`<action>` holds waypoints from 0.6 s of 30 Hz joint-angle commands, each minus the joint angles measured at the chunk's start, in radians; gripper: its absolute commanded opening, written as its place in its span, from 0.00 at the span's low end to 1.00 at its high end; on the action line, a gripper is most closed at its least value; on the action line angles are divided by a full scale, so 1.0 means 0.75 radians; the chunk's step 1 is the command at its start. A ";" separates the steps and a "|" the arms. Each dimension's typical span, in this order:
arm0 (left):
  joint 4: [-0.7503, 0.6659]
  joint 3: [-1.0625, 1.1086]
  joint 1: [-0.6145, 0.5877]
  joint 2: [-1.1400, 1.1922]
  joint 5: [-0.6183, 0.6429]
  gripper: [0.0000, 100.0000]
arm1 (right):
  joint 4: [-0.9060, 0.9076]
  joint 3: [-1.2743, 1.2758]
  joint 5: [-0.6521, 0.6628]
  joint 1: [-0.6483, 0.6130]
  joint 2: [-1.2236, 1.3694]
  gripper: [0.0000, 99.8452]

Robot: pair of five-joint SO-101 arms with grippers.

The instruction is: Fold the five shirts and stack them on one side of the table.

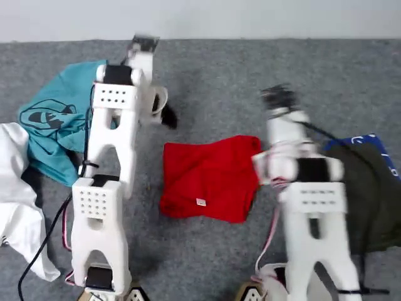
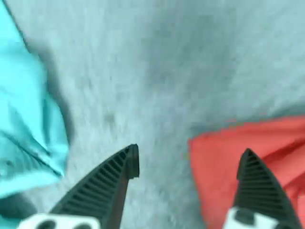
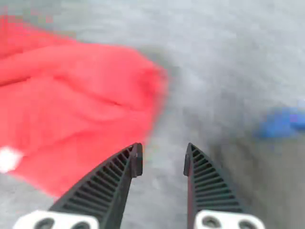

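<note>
A folded red shirt (image 1: 210,177) lies in the middle of the grey table. My left gripper (image 2: 190,164) hangs open above the table just past the red shirt's (image 2: 248,138) far left corner, with a teal shirt (image 2: 26,129) to its other side. In the high view the left gripper (image 1: 164,113) sits beside the teal shirt (image 1: 59,125). My right gripper (image 3: 162,160) is open with nothing between its fingers, over the bare table by the red shirt's (image 3: 71,114) right edge. In the high view the right arm (image 1: 294,157) stands at the shirt's right side.
A crumpled white shirt (image 1: 15,194) lies at the left edge, below the teal one. A dark olive shirt (image 1: 369,188) lies over a blue one (image 1: 373,144) at the right edge. Bare grey table runs along the far side.
</note>
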 commanded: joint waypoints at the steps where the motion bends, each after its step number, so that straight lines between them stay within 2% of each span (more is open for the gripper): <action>1: 0.023 0.197 -0.023 -0.088 -0.014 0.32 | -0.111 0.053 0.016 -0.310 0.052 0.16; 4: -0.018 0.275 -0.047 -0.088 -0.014 0.32 | -0.253 0.076 0.008 -0.416 0.169 0.16; 8: -0.041 0.306 -0.129 -0.088 -0.010 0.32 | -0.379 -0.020 0.006 -0.439 0.400 0.16; 13: -0.043 0.306 -0.200 -0.086 -0.010 0.32 | -0.386 -0.307 0.004 -0.437 0.688 0.16; 18: -0.043 0.306 -0.196 -0.045 -0.008 0.32 | -0.347 -0.509 0.004 -0.441 0.891 0.07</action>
